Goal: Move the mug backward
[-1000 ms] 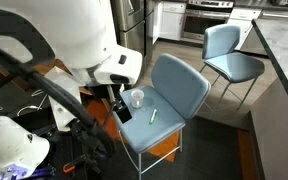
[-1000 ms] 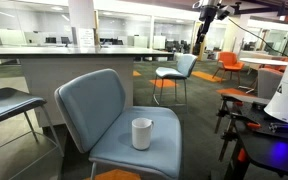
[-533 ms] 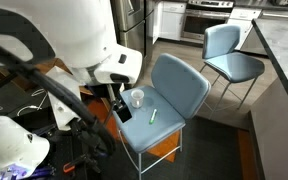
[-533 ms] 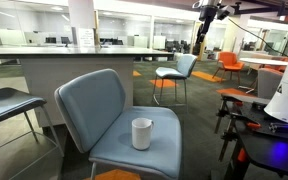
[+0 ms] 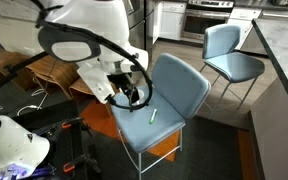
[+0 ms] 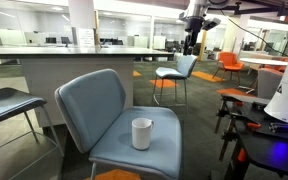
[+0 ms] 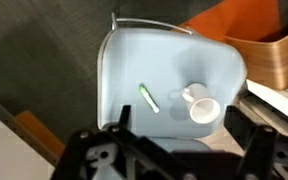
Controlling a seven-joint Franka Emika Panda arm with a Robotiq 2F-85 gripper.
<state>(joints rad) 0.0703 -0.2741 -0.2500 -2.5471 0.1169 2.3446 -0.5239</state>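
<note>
Mug (image 7: 199, 105): standing upright right of centre in the wrist view, open mouth facing up, touching nothing but the seat beneath.

Starting nearest the lens: showing the claw (image 7: 174, 160) along the bottom edge of the wrist view, spread wide and gripping nothing. Hanging well above the mug, not around it. Showing up again in an exterior view near the top edge, right of centre, well apart from the cup at lower centre.

Sharing the bench (image 7: 134, 60), a blue-grey padded chair seat, with a thin green marker (image 7: 148, 97). Lying near the mug on its left, not touching it.

Rising behind the seat in an exterior view as a curved backrest (image 6: 89, 100). Standing farther off, toward the upper right of an exterior view, as another blue chair (image 5: 229, 50).

Judging progress: nothing of the move being done yet, with the cup untouched. Leaving everything to do: lowering over it, closing on it, shifting it backward while steering clear of the marker, then letting go.
</note>
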